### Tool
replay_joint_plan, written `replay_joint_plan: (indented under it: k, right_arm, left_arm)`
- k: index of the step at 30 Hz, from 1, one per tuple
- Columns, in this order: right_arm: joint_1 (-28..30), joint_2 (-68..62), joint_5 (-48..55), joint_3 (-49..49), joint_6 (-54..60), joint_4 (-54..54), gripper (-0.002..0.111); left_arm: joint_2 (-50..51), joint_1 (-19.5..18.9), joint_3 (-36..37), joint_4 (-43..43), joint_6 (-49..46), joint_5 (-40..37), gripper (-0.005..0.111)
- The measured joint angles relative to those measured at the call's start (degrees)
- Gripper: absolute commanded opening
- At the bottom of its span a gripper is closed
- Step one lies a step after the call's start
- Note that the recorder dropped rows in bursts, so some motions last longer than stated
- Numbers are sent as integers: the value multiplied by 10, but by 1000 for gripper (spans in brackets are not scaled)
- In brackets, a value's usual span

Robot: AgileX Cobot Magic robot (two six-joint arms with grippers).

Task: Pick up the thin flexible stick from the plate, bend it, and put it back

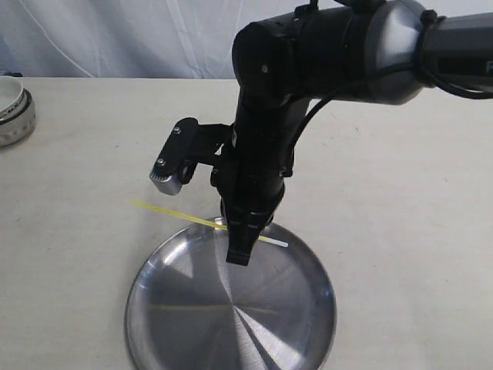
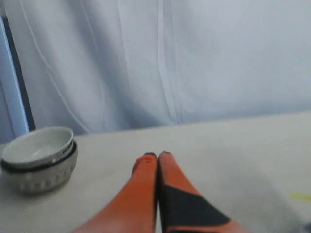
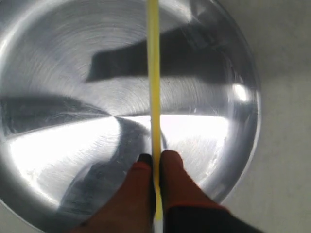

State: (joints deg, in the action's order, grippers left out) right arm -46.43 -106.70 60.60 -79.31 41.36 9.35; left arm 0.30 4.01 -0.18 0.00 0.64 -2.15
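The right tool (image 1: 238, 258) points down from its black arm and is clamped on the thin, flexible yellow stick (image 1: 181, 215), its two orange fingers (image 3: 141, 170) pressed against the strip from either side with no gap showing. The stick is straight and held roughly level in the air above the large round silver metal plate (image 1: 231, 324), not lying on it. The grip sits close to the whitish end, which juts out a little past the fingers over the plate's far side. The long yellow part runs the other way, crosses the raised rim and ends over the pale beige worktop (image 1: 400, 231) on the left of the exterior view. In the right wrist view the stick (image 3: 154, 73) runs straight away from the right tool (image 3: 155, 156) across the brushed, shiny face of the plate (image 3: 58, 58), where dark reflections lie. The left tool (image 2: 158, 156) shows only in its own wrist view: its orange-and-black fingers (image 2: 143, 170) are pressed together with nothing between them, high over the worktop (image 2: 233, 141). A small white ceramic bowl (image 2: 39, 158) stands to one side, well apart from the plate, near the far left edge of the worktop (image 1: 11, 108). A white cloth (image 2: 194, 58) hangs behind.
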Motion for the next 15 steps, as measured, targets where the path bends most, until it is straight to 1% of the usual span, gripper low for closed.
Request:
replay_joint_plan:
  k: [3, 5, 6, 9, 10, 12, 15]
  right_arm:
    - [0, 6, 3, 0, 0, 2, -1]
    - [0, 7, 4, 0, 0, 8, -1]
    - [0, 7, 4, 0, 0, 12, -1]
    - [0, 7, 5, 0, 0, 24, -1]
    - [0, 7, 5, 0, 0, 25, -1]
    - [0, 8, 5, 0, 0, 28, -1]
    - [0, 8, 5, 0, 0, 29, -1]
  left_arm:
    - [0, 0, 0, -18, 13, 92, 0]
    - [0, 0, 0, -27, 47, 162, 0]
    - [0, 0, 0, -31, 71, 190, 0]
    - [0, 0, 0, -40, 203, 276, 0]
    - [0, 0, 0, -48, 235, 286, 0]
    - [0, 0, 0, -73, 296, 272, 0]
    - [0, 0, 0, -124, 362, 188, 0]
